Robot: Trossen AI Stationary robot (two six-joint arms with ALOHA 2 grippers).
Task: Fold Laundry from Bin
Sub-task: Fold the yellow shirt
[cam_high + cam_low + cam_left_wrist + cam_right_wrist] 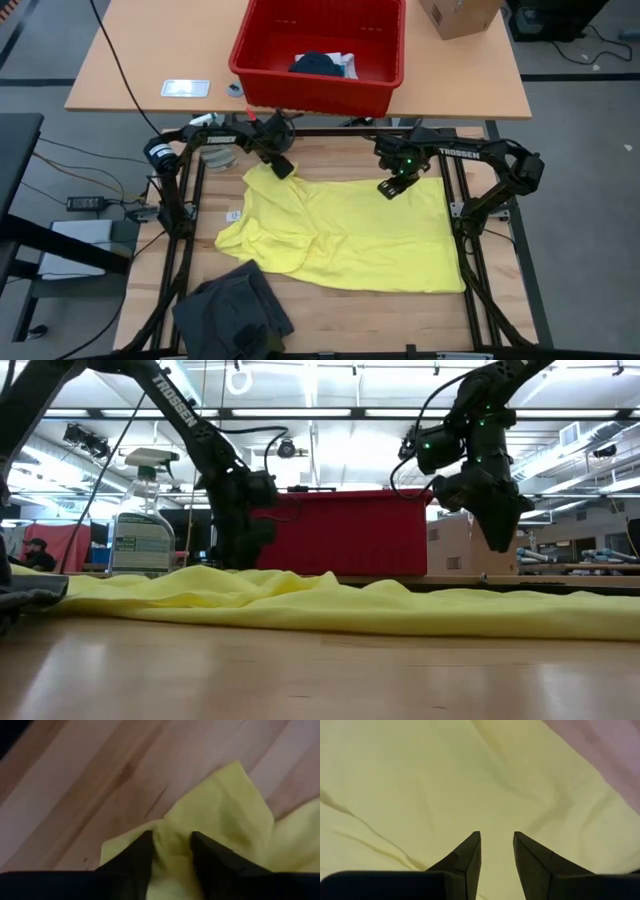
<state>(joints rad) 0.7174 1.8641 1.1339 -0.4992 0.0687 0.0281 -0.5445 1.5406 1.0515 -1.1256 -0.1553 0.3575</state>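
Yellow shirt [350, 235] is spread over the middle of the table [330, 310], still lumpy along its left side, so I'd say the step in hand is flattening it out before any actual fold. The left gripper [283, 166] is down at the shirt's far left corner, and the left wrist view shows its fingers [135, 862] a little apart with a ridge of yellow cloth bunched between them, so it looks like a loose pinch, not a firm clamp; I'd close fully before pulling or the corner just slips out. The right gripper [390, 187] hangs over the far edge of the shirt, right of centre, fingers [467, 857] apart with nothing in them, and in the low view it's clearly above the fabric. To do this well I'd bring it down to the far right corner, grab only the top layer, then pull both corners apart and toward the far edge together so the wrinkles run out evenly. Watch the crumpled left sleeve area; dragging too fast probably folds it under. A dark grey garment [232, 305] sits at the near left corner, just touching the shirt, so keep clear of it. The red bin [320, 50] is on the other table beyond the far edge with more laundry [322, 64] inside.
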